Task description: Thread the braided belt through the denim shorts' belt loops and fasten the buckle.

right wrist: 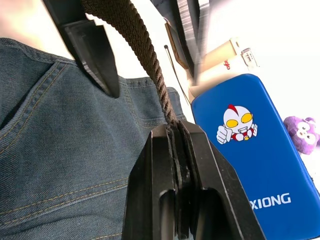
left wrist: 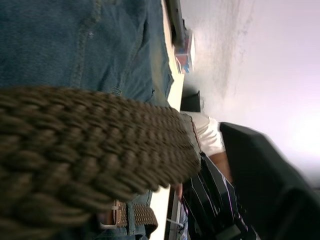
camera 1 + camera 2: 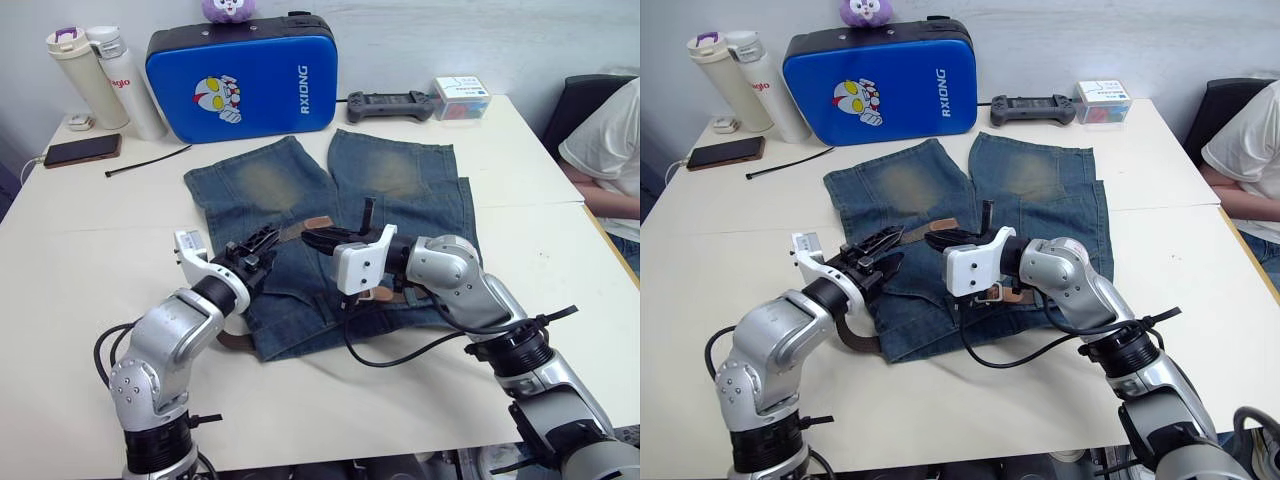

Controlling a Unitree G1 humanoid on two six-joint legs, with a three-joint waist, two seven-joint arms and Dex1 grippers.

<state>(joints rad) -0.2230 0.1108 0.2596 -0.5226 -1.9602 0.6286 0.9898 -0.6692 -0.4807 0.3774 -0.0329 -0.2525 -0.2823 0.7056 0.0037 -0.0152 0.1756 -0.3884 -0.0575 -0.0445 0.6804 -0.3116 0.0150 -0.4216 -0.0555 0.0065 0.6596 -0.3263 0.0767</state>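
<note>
The denim shorts [image 3: 330, 235] lie flat on the white table [image 3: 90, 260]. The right gripper [image 1: 176, 145] pinches the braided belt [image 1: 145, 60] over the waistband. The left gripper [image 3: 872, 252] does not grasp it yet. The buckle [image 3: 990, 292] is half hidden.

One pair of denim shorts [image 3: 330, 220] and one braided belt [image 1: 145, 60]. Two tall bottles [image 3: 105, 75], one phone [image 3: 82, 150], one black cable tie [image 3: 148, 160], one blue case [image 3: 242, 75], one purple plush toy [image 3: 229, 9], one game controller [image 3: 392, 103], one small box [image 3: 462, 97]. One desk [image 3: 80, 260]. Two robot hands, left hand [image 3: 255, 255] and right hand [image 3: 335, 238]. One person [image 3: 608, 140].
</note>
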